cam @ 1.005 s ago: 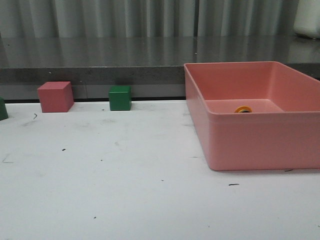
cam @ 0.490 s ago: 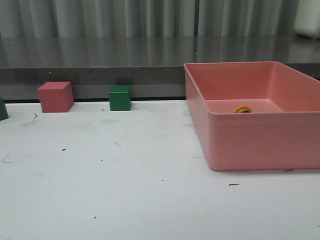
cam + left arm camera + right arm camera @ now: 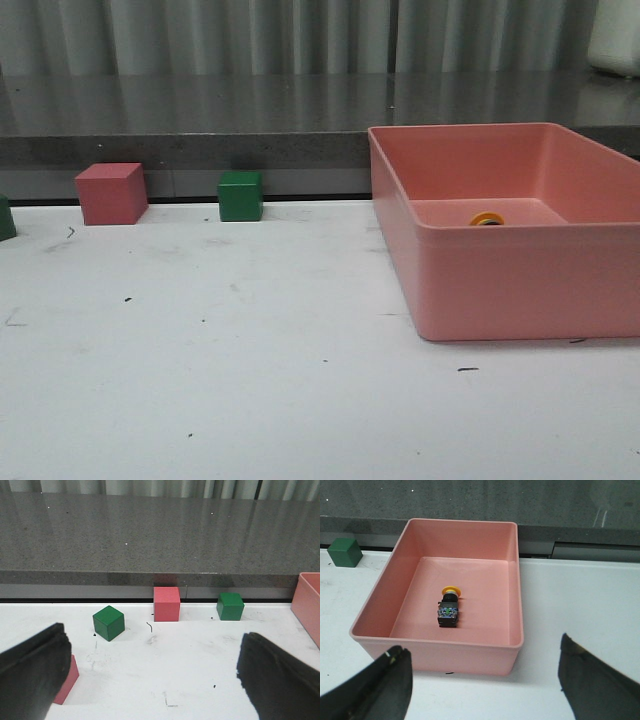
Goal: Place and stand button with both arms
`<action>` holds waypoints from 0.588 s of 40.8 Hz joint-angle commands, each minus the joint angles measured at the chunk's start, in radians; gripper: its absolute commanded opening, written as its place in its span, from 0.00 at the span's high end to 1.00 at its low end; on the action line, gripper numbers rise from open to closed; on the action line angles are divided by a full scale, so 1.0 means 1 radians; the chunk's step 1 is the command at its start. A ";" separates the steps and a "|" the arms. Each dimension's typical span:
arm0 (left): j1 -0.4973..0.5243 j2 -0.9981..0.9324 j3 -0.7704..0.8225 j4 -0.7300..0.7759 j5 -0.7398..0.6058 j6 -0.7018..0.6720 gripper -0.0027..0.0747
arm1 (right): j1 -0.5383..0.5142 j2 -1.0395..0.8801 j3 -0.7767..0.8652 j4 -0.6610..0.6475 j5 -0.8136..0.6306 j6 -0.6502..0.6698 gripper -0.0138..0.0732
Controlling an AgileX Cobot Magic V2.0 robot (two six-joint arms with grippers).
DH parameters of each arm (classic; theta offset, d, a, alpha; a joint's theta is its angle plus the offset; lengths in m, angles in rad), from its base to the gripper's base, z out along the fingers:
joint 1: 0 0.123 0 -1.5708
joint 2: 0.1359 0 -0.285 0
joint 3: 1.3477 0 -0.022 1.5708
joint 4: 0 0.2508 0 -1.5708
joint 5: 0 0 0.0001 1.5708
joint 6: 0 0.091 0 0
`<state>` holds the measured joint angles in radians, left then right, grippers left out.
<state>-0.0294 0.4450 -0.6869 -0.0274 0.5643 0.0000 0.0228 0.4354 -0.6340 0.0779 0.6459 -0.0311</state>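
Observation:
The button (image 3: 448, 608) lies on its side on the floor of a pink bin (image 3: 515, 580), its yellow cap toward the bin's far wall. In the front view only the yellow cap (image 3: 487, 219) shows over the bin's front wall (image 3: 520, 290). My right gripper (image 3: 482, 680) is open and empty, over the white table in front of the bin's near wall. My left gripper (image 3: 150, 680) is open and empty, over the white table. Neither arm shows in the front view.
A pink cube (image 3: 111, 193) and a green cube (image 3: 240, 196) stand at the table's back edge. Another green cube (image 3: 108, 623) lies nearer my left gripper. A pink cube (image 3: 67, 680) is partly hidden behind its one finger. A grey counter (image 3: 200, 110) runs behind.

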 commanded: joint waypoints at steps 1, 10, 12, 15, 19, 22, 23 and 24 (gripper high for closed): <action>0.000 0.013 -0.026 -0.002 -0.074 -0.008 0.12 | 0.000 0.014 -0.032 -0.009 -0.085 -0.009 0.14; 0.000 0.013 -0.026 -0.002 -0.074 -0.008 0.12 | 0.000 0.090 -0.073 -0.004 -0.081 -0.009 0.14; 0.000 0.013 -0.026 -0.002 -0.074 -0.008 0.12 | 0.000 0.143 -0.109 0.018 -0.040 -0.009 0.14; 0.000 0.013 -0.026 -0.002 -0.074 -0.008 0.12 | 0.001 0.235 -0.172 0.043 0.040 -0.009 0.14; 0.000 0.013 -0.026 -0.002 -0.074 -0.008 0.12 | 0.001 0.382 -0.262 0.052 0.152 -0.009 0.14; 0.000 0.013 -0.026 -0.002 -0.074 -0.008 0.12 | 0.005 0.472 -0.318 0.052 0.197 -0.009 0.14; 0.000 0.013 -0.026 -0.002 -0.074 -0.008 0.12 | 0.010 0.498 -0.339 0.052 0.205 -0.009 0.14; 0.000 0.013 -0.026 -0.002 -0.074 -0.008 0.12 | 0.015 0.532 -0.354 0.052 0.212 -0.009 0.14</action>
<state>-0.0294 0.4450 -0.6869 -0.0274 0.5656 0.0000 0.0284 0.8825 -0.9084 0.1181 0.8667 -0.0311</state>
